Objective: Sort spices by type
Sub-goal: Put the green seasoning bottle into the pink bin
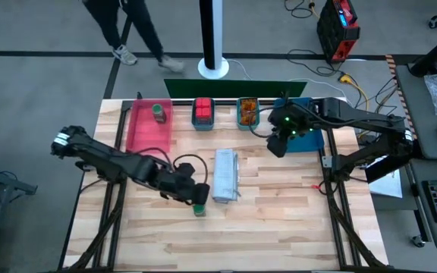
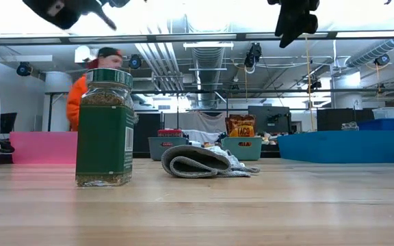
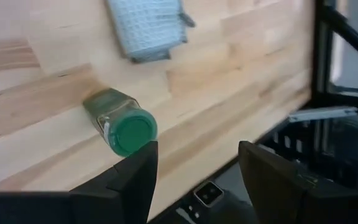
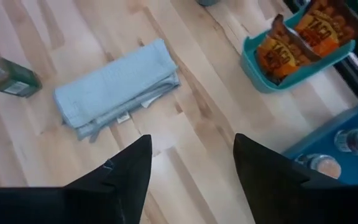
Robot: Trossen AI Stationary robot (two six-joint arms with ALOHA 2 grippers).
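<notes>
The left gripper (image 1: 193,195) is hovering, jaws apart, over a green-lidded jar (image 1: 199,209) – the right gripper (image 1: 277,143), jaws apart, is hanging empty near the blue tray (image 1: 315,141).

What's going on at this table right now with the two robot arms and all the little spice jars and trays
Spices are being sorted into trays. The left hand hovers open over a green-lidded jar standing near the folded grey cloth, not gripping it. The right hand is open and empty, above the table beside the blue tray. Another green-lidded jar sits in the pink tray, red boxes and orange packets fill two small teal trays.
</notes>
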